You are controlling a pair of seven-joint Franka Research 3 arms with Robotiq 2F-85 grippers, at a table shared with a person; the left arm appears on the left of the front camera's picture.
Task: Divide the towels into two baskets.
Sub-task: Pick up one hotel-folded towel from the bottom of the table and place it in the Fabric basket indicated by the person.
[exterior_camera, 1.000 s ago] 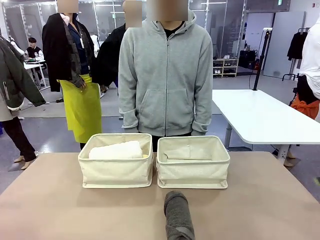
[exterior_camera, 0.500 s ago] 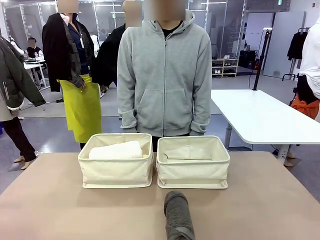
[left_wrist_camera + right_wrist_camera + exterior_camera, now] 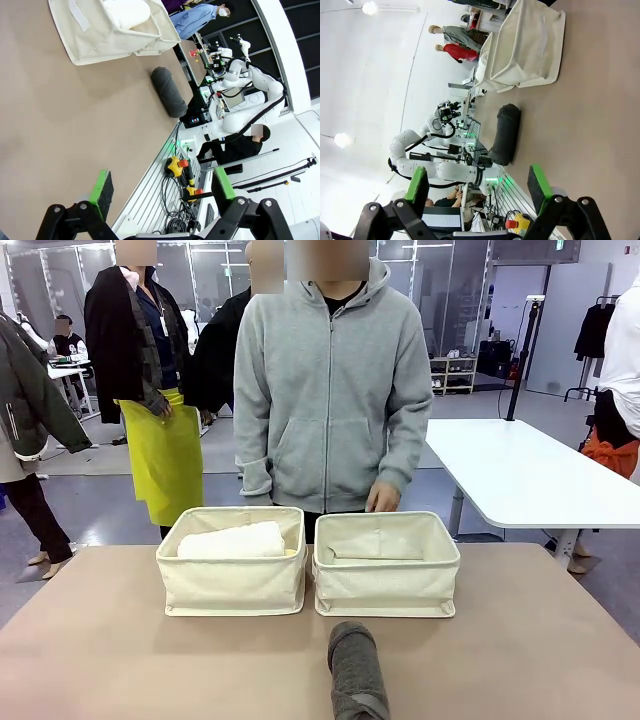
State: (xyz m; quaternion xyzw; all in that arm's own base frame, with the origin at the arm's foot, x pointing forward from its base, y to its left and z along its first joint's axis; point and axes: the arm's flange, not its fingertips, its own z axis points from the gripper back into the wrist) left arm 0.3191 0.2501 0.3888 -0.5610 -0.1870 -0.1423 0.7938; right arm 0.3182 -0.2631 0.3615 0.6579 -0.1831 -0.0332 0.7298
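Front view: two cream canvas baskets stand side by side at frame centre on the tan table [image 3: 110, 640]. The left basket [image 3: 232, 585] holds a white towel [image 3: 232, 541] lying lengthwise, with a sliver of pale yellow towel [image 3: 291, 552] at its right end. The right basket [image 3: 386, 585] holds a cream towel [image 3: 375, 548], low inside. A dark grey towel [image 3: 357, 672], a rolled cylinder of coarse terry, lies on the table at lower centre, just before the right basket. A person in a grey hoodie stands behind the baskets, one hand [image 3: 383, 498] above the right basket's far rim.

Left wrist view: the left gripper [image 3: 162, 192] hangs above the table edge, jaws spread wide and empty; the grey towel lies at upper centre, apart from a basket at the top.

Right wrist view: the right gripper [image 3: 477, 187] likewise gapes empty, the grey towel at mid-frame.
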